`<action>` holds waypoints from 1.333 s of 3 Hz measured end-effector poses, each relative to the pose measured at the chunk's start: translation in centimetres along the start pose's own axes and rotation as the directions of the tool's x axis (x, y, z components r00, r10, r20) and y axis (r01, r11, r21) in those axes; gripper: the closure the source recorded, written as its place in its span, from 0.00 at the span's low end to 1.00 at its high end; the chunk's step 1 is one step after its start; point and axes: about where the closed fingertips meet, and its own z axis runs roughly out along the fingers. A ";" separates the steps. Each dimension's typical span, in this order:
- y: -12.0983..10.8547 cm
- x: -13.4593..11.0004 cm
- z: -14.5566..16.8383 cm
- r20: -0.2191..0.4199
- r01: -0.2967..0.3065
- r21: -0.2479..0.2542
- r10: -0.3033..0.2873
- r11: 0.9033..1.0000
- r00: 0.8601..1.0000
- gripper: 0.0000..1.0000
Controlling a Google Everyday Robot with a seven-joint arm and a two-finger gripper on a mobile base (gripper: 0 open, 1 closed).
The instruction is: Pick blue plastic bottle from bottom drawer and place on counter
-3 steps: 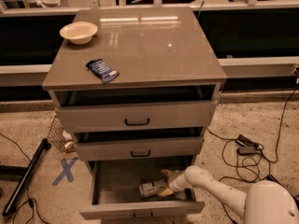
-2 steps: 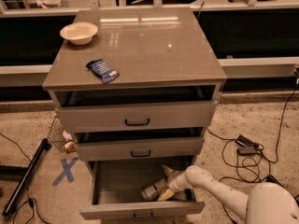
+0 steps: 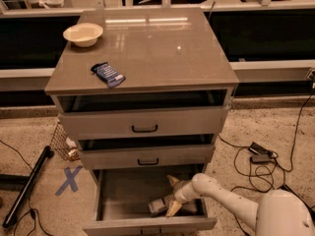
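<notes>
Blue plastic bottle [image 3: 157, 206]: lies on its side on the floor of the bottom drawer [image 3: 147, 226], right of centre and near the drawer front. The drawer is pulled fully out.

Gripper [image 3: 171, 196]: inside the drawer at the right-hand end of the bottle. The two fingers are spread apart, one raised towards the back of the drawer and one low beside the bottle. Nothing is clamped. Whether the low finger touches the bottle cannot be determined.

Handling, as judged:
- Small and probably light; lifting load should be minor.
- Thin plastic wall; expected to dent under hard closure. Apply moderate force.
- Round and smooth; it may roll away or slip when pushed from one side.
- Recommended hold: across the middle of the body, over the label, with the fingers square to the long axis. Avoid the tapered cap end.

Markings: the label reads as a pale band only; no text or brand is legible.

Counter [image 3: 162, 58]: glossy, above all three drawers. It carries a dark blue snack packet [image 3: 108, 74] with unreadable pale print, and a cream bowl [image 3: 82, 34] at the far left corner.
</notes>
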 end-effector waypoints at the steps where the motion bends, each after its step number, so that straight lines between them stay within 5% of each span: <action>1: 0.0 0.4 1.1 -0.023 0.009 -0.022 -0.010 1.000 1.000 0.00; 2: -0.4 0.2 0.7 -0.071 0.025 -0.009 -0.025 1.000 0.997 0.00; 3: -0.4 0.1 1.3 -0.079 0.023 -0.022 -0.025 0.999 0.997 0.19; 4: -0.4 1.1 2.2 -0.076 0.013 -0.042 -0.016 0.999 0.997 0.22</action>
